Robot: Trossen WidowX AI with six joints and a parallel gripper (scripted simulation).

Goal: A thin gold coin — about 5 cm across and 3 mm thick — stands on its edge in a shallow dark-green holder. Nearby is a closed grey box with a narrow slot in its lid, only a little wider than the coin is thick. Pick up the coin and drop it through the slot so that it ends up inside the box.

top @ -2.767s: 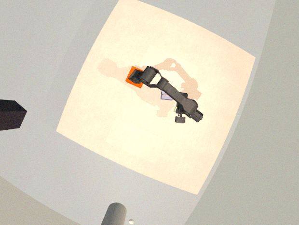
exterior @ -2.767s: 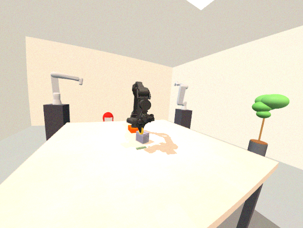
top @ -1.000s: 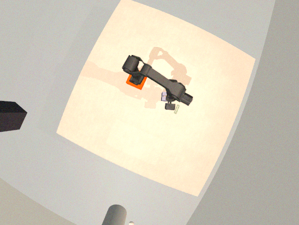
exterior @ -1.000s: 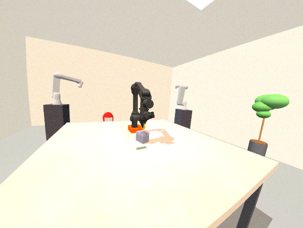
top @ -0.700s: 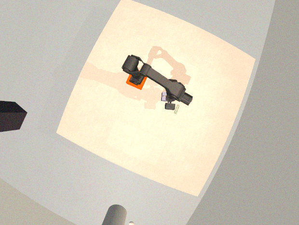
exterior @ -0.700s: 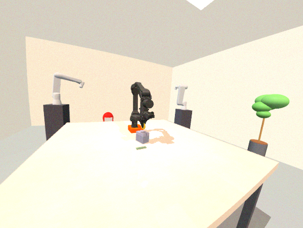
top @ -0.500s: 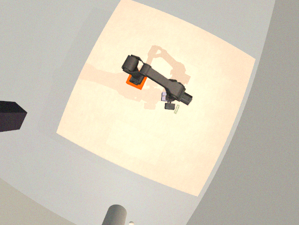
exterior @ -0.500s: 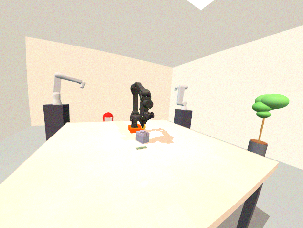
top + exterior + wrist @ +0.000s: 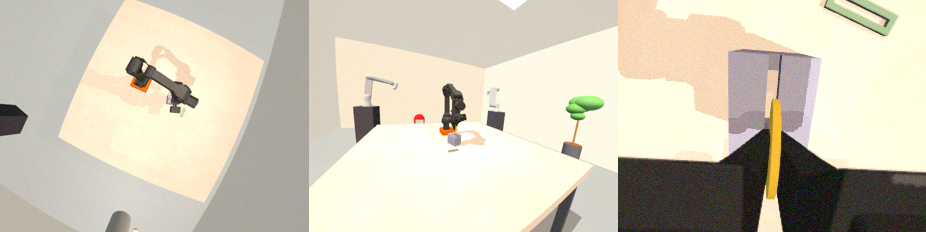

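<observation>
Seen from the wrist: left finger (image 9: 693, 192) dark and broad, pressed against the gold coin (image 9: 774, 145). Clamped edge-on between both fingers, nearly shut upon it, upper rim jutting beyond the tips. Just past it, grey box (image 9: 770, 95), slot (image 9: 776, 82) in line with the coin's edge. Far right, green holder (image 9: 861, 15) flat on the table (image 9: 868, 110).

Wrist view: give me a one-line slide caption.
Gripper holds the gold coin on edge, lined up above the grey box's slot; empty green holder beyond.
</observation>
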